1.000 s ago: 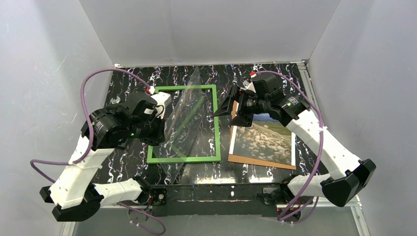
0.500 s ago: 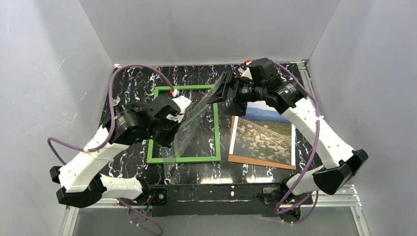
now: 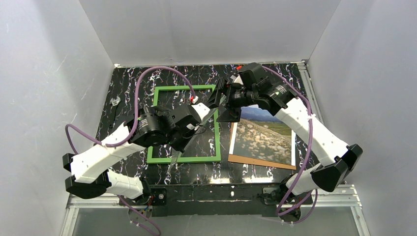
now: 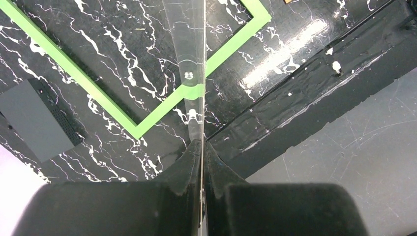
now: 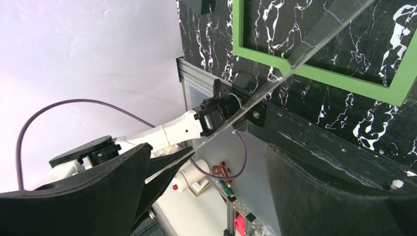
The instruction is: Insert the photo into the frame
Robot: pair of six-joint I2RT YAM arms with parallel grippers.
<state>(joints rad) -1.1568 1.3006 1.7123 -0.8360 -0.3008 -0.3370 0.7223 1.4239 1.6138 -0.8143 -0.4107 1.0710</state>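
We find the photo lying face up on the brown backing board, just right of the frame and apart from it; neither pincer touches it. The right gripper hangs over the frame's far right corner, just beyond the photo's far edge; its jaws are spread wide and grip nothing. The left gripper is above the frame's opening, well left of the photo; its jaws are pressed together on a clear sheet. That sheet stands steeply on edge and slants across the frame from its near rail up towards its far right corner; its upper edge runs between the right gripper's fingers, though we cannot tell whether it touches them.

The frame lies flat on the black marbled table; its opening shows bare marble, crossed by the sheet and the left arm. Bare table shows left of the frame, beyond its far rail and in a narrow strip along its near rail; white walls close in left, right and beyond.

A second ago the left arm was by the frame's left rail and the sheet leaned broadly over the opening; now the arm has swung inward and the sheet is nearly edge-on. The right gripper has moved from the board's far end to the frame's corner; frame, photo and board have not shifted.
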